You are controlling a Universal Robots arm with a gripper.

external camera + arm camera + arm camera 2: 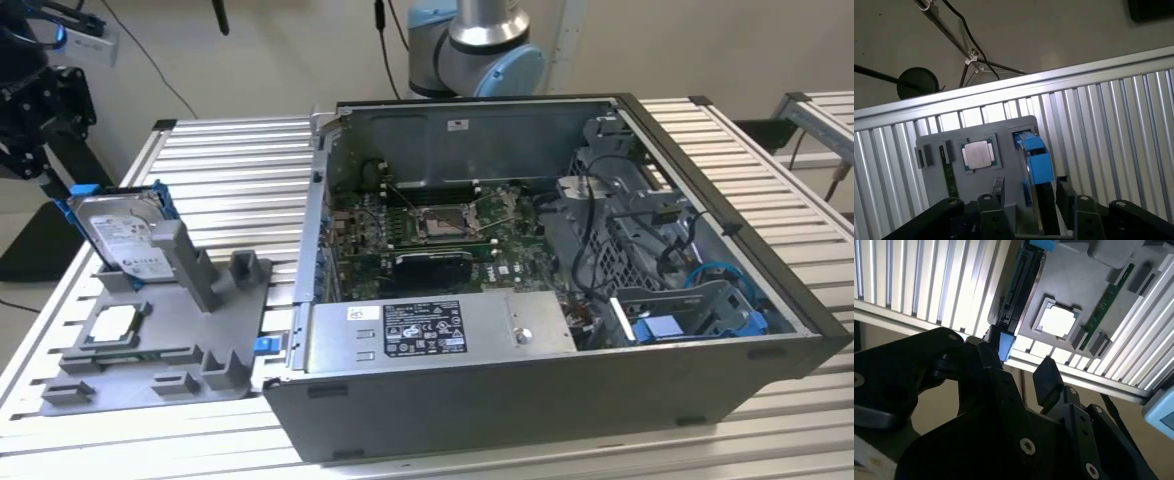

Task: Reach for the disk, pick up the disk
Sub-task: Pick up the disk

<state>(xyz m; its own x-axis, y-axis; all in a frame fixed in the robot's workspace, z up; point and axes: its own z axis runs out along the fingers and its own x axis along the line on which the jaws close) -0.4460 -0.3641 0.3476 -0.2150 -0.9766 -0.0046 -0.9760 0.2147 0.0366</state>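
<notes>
Gripper [1030, 189]: black, two fingers [998, 186] spread wide, nothing held; in the first wrist view the gap lines up with the disk [1036, 165].
Disk: blue-framed, standing on edge in the grey fixture [200, 335], at the exterior view's left.
Chip [114, 322]: lying flat in the fixture, nearer than the disk.
Open computer case [534, 400]: right of the fixture, on the slatted table [227, 170].

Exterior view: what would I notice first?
The big open computer case in the middle, its insides showing. Then the disk with its bright blue frame, standing upright in a grey holder at the exterior view's left. In the first wrist view the open claw points at it.
</notes>
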